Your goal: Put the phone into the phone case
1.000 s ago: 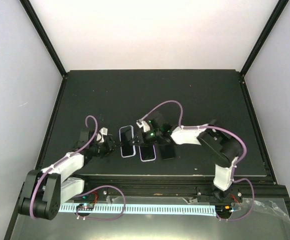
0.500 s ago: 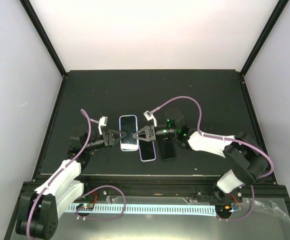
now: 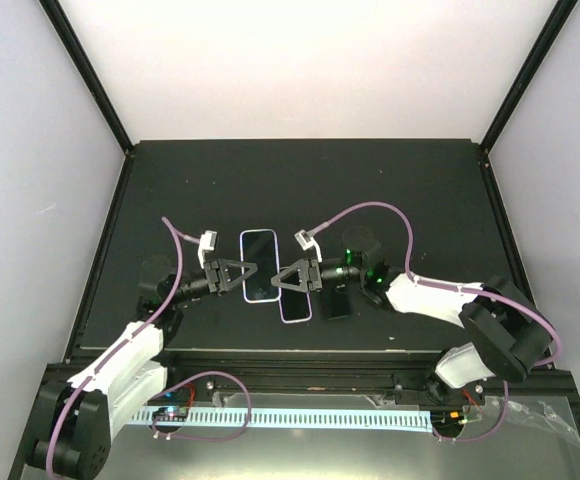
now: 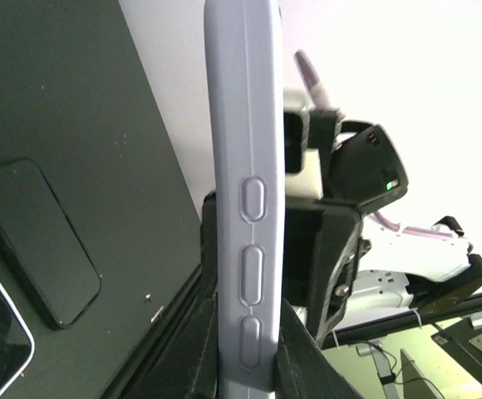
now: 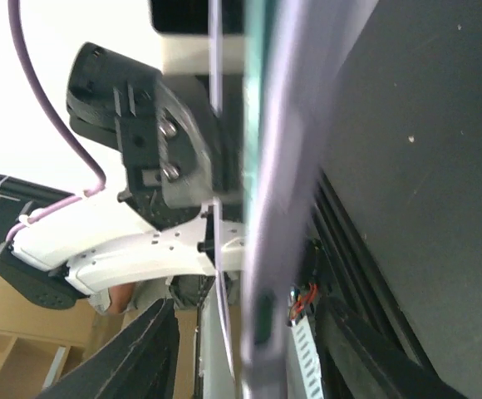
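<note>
A lavender phone case (image 3: 259,264) with a dark face is held up off the black table, between the two grippers. My left gripper (image 3: 236,275) is shut on its left edge. In the left wrist view the case (image 4: 243,166) stands edge-on with its button bumps showing, clamped between my fingers (image 4: 299,357). My right gripper (image 3: 292,277) is at its right edge with jaws wide. In the right wrist view the blurred lavender edge (image 5: 278,208) runs between the spread fingers (image 5: 150,349) with gaps on both sides. A second lavender-rimmed dark slab (image 3: 295,305) lies on the table under the right gripper.
A black phone-shaped slab (image 3: 336,303) lies flat just right of the rimmed one; it also shows in the left wrist view (image 4: 37,241). The table's (image 3: 420,190) raised front edge runs close below both arms. White walls enclose the back and sides.
One second ago the right gripper held the case low; the right arm has since raised it, and the left gripper has closed on it. In the last half second the right gripper drew slightly right, off the case edge.
</note>
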Robot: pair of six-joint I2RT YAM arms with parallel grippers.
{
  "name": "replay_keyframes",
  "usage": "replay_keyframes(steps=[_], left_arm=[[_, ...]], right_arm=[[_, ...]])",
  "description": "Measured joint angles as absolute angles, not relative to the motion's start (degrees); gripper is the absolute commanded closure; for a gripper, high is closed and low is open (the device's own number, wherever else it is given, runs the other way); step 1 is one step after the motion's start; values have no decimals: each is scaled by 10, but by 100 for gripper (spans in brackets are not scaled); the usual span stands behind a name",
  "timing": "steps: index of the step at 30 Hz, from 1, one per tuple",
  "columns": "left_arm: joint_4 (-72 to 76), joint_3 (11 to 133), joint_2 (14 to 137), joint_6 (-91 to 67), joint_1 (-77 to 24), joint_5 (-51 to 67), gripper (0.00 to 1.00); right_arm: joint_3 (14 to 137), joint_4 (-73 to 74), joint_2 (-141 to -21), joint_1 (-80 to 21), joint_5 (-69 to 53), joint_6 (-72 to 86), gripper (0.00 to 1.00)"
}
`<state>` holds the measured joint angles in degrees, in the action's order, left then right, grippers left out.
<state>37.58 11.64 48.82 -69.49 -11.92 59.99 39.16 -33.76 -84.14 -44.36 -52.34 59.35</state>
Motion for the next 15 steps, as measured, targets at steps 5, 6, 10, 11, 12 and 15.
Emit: replay_keyframes(steps=[5,6,10,11,12,15], left_arm=[[394,116,481,-704,-122,579,98],[396,116,480,-705,-123,576,99],[406,116,480,-707,-125,566,99],[406,116,480,-707,-125,565,98],[406,116,480,-707,-125,564,98],[406,116,480,-706,-126,561,98]], right_arm=[[339,-376,-835,-452,-518,636,56],[336,-380,-836,-455,-517,643,62],[333,-404,-835,-466,-516,660,70],[333,-411,-835,-467,-516,665,70],[333,-413,-834,-467,-515,667,69],[333,-421,-829,-467,-514,672,75]])
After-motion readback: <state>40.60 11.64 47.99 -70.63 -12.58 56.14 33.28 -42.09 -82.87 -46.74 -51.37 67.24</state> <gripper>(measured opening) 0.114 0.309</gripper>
